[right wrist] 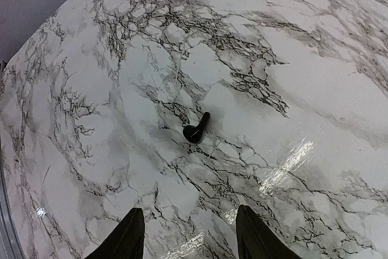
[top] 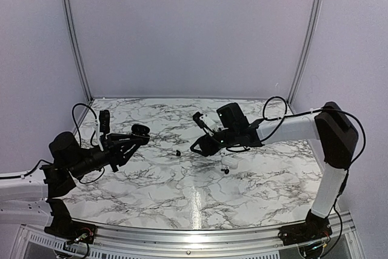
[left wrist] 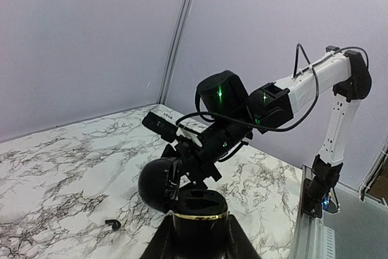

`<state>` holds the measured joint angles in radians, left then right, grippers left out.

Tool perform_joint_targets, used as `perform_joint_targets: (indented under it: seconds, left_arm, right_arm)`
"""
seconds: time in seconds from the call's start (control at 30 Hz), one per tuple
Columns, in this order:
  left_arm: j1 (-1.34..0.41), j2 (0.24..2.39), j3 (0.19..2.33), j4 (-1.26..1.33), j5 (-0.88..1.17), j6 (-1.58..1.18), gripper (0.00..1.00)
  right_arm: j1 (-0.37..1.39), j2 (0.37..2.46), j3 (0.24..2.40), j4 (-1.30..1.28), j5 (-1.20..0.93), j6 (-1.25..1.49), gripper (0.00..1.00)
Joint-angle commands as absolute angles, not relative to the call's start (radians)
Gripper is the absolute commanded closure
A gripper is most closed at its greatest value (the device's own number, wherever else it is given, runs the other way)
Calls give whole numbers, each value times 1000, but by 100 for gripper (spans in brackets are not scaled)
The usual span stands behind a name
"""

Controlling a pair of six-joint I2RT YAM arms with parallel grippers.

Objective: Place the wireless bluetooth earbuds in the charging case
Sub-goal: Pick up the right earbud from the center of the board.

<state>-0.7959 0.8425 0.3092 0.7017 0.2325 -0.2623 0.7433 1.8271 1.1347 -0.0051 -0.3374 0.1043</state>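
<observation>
One earbud (right wrist: 197, 130) lies loose on the marble desk (right wrist: 303, 59), just ahead of my right pincer (right wrist: 189, 210). Its fingers stand apart and empty, lined up to straddle the bud. My left pincer (left wrist: 197, 241) grips the charging case (left wrist: 197, 209) above the desk, lid open, so the bud can drop in.

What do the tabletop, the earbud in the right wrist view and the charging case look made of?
Tabletop: glossy marble-look surface, grey veins, glare; possibly laminate. Earbud: black, likely plastic, slight sheen. Charging case: seemingly black plastic with gold, metallic-looking rim.
</observation>
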Motion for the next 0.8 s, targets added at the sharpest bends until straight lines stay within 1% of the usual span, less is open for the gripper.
perform_joint_targets:
  seconds: [0.0,0.27,0.53,0.77]
  left_arm:
    - [-785,814,297,755,209,-269,97]
    - [-779,805,288,755,202,-262,97]
    - [-779,807,286,755,203,-250,97]
    - [-779,785,269,756,200,-253,97]
  right_arm:
    - [766,1921,1198,69,-319,146,49]
    - [812,2043,1301,48,-252,135,51]
    - [839,2141,1373,40,-247,137,52]
    - [851,2175,1383,48,-214,146,55]
